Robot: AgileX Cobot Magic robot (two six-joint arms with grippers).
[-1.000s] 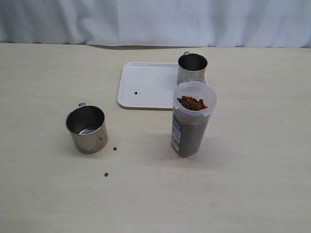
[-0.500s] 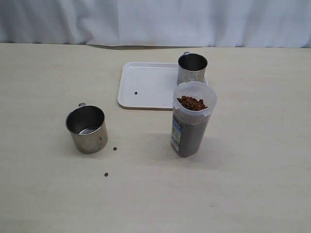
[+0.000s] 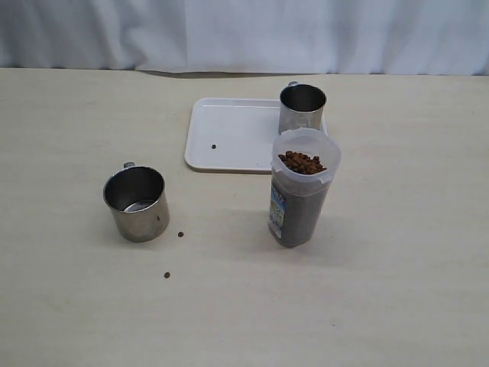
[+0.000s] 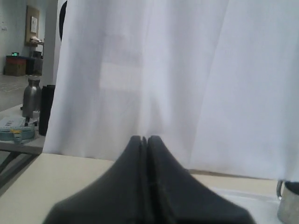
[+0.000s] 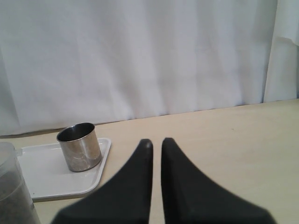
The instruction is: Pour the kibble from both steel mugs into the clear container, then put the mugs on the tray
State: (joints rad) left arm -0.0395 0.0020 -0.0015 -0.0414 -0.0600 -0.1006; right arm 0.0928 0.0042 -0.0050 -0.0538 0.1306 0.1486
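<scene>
A: Exterior view?
B: A tall frosted plastic canister [image 3: 299, 200], centre right, full of round reddish-brown kibble [image 3: 302, 162]. One shiny steel mug [image 3: 302, 108] stands on the flat white plastic tray [image 3: 229, 138], upper centre. The second steel mug [image 3: 137, 203] is lower left, stray pellets [image 3: 181, 235] nearby.
A: Wrist views?
B: The left gripper [image 4: 144, 140] has black jaws pressed together, empty. The right gripper [image 5: 153, 142] is likewise closed, empty; the canister is cropped.
</scene>
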